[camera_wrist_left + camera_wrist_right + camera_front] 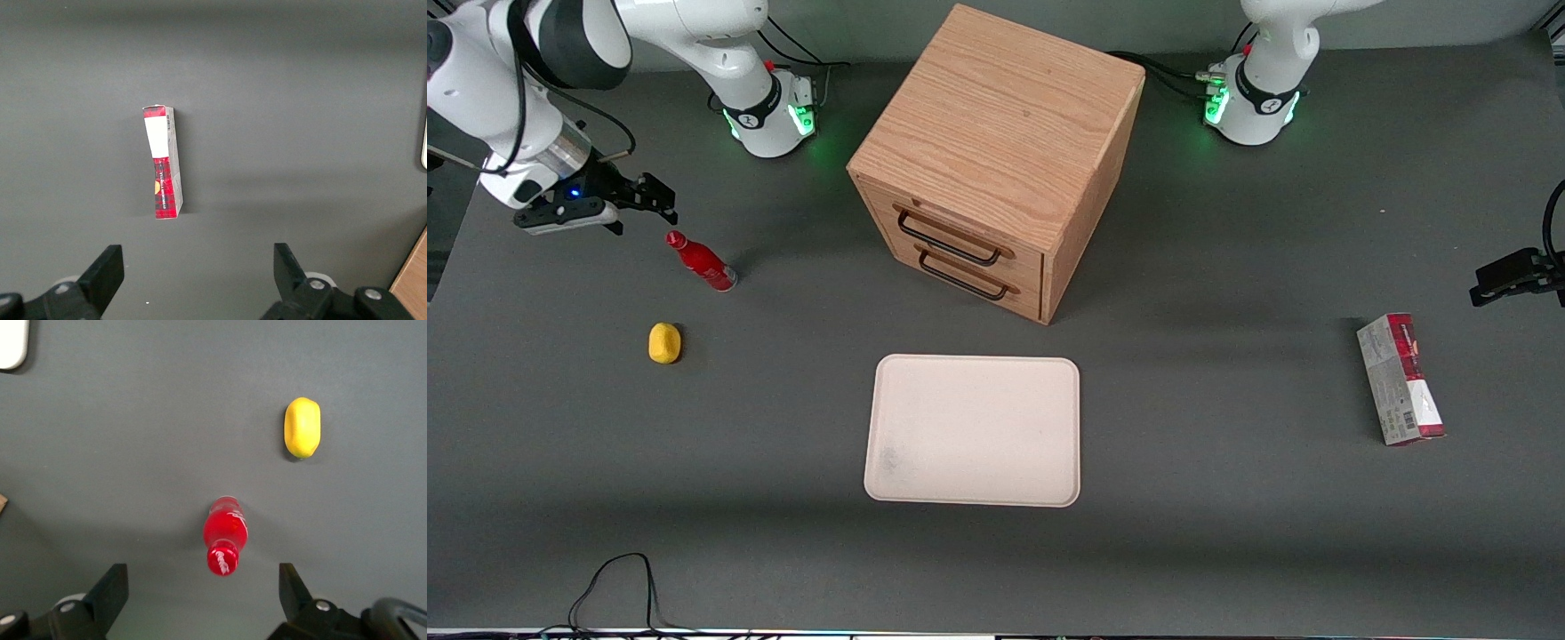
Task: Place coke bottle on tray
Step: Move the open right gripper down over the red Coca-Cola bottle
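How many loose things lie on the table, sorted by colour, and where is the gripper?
Red: 2, the coke bottle and the carton.
Yellow: 1, the lemon-like object.
Cream-white: 1, the tray.
Wood: 1, the drawer cabinet.
Total: 5.
The gripper is open, above the table beside the bottle's cap, holding nothing.

I see a dark grey matte tabletop (1227, 533) filling my whole front view, lit evenly from above with soft shadows. A wooden two-drawer cabinet (996, 160) stands mid-table, its black wire handles (951, 240) facing my camera. A black cable (618, 587) loops at the nearest table edge.
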You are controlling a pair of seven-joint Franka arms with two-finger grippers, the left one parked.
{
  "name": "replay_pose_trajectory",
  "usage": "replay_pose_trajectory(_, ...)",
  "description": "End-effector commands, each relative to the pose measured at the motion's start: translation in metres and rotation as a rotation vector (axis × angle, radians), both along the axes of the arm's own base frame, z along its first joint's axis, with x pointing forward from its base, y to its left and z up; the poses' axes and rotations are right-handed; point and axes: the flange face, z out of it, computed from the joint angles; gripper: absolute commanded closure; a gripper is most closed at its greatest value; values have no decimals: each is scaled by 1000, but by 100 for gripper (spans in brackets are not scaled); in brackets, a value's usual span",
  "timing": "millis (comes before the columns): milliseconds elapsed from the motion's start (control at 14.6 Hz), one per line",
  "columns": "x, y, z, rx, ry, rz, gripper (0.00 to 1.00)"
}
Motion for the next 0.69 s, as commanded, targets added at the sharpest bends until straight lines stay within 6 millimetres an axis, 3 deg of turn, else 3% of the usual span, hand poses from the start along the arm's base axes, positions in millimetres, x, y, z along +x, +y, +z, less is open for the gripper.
replay_pose_trajectory(0,-8,-3,-30,-7,-12,20,0)
replay_pose_trajectory(618,-5,-14,-83,-8,11,9,0)
